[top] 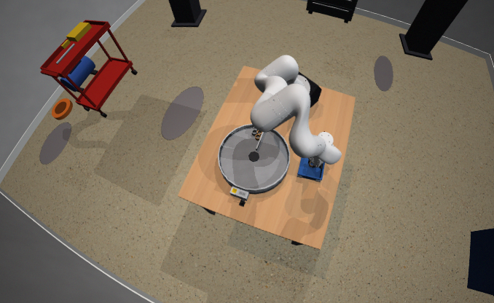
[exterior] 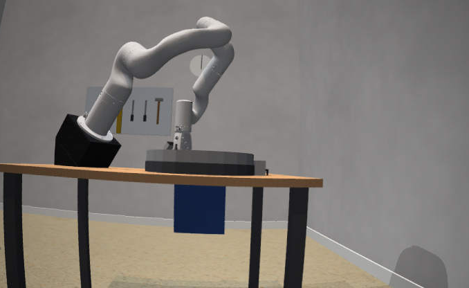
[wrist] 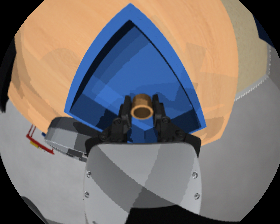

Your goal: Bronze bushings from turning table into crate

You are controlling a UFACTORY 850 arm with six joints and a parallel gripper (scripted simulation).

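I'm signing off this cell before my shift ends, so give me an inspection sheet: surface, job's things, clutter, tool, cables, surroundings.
Surface: wooden table, bearing the arm.
Job's things: turning table with small bronze and steel rings near its rim, count unclear; blue crate beside it.
Clutter: nothing seen.
Tool: the tool is shut on a bronze bushing, over the crate; contact with the crate floor can't be judged.
Cables: nothing seen.
Surroundings: red cart and orange ring on the floor; tool board on the wall.
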